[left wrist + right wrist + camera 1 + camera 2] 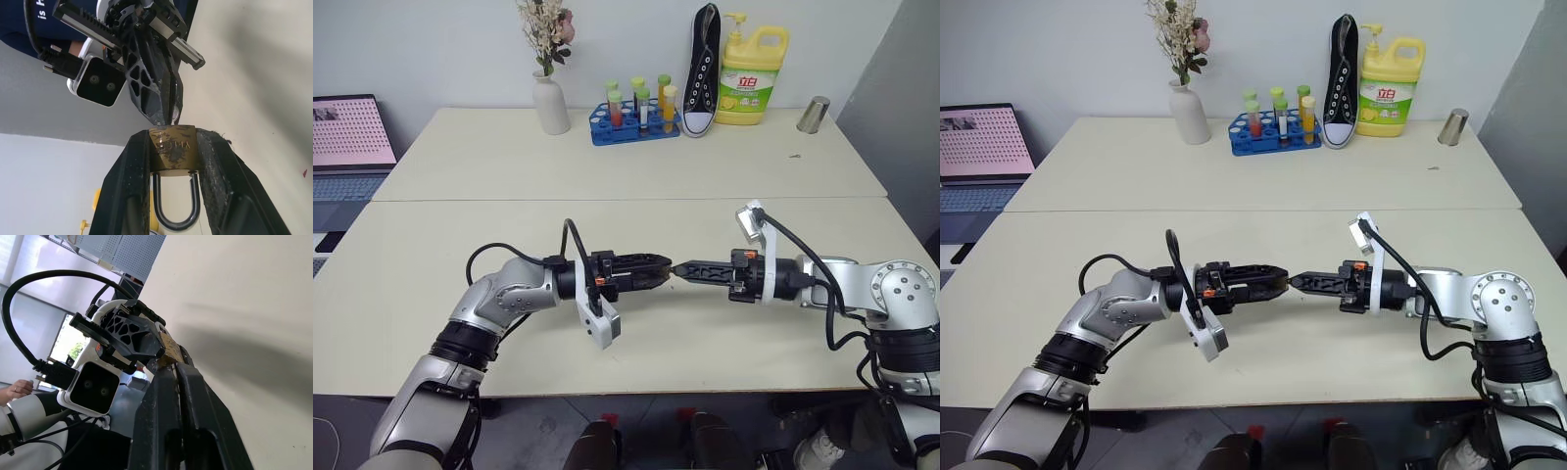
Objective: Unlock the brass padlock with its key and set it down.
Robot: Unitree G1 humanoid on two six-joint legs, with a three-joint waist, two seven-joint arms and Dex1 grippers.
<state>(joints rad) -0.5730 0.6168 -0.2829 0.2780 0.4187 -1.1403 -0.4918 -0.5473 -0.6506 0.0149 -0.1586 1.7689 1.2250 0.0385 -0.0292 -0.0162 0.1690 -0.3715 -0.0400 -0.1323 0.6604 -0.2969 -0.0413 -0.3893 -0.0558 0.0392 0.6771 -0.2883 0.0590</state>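
Arms meet tip to tip above the near table (431, 245), left gripper (658, 271) and right gripper (683, 270) both held level. We hold the brass padlock (172, 150) clamped between the left fingers (128, 191), shackle pointing back toward the wrist. Our right jaws stand nearly together at the lock's keyway end; its key (175, 116) shows as a sliver there, and we cannot tell whether they grip it. We judge the unlocking step underway: next comes a careful turn, then freeing the shackle.
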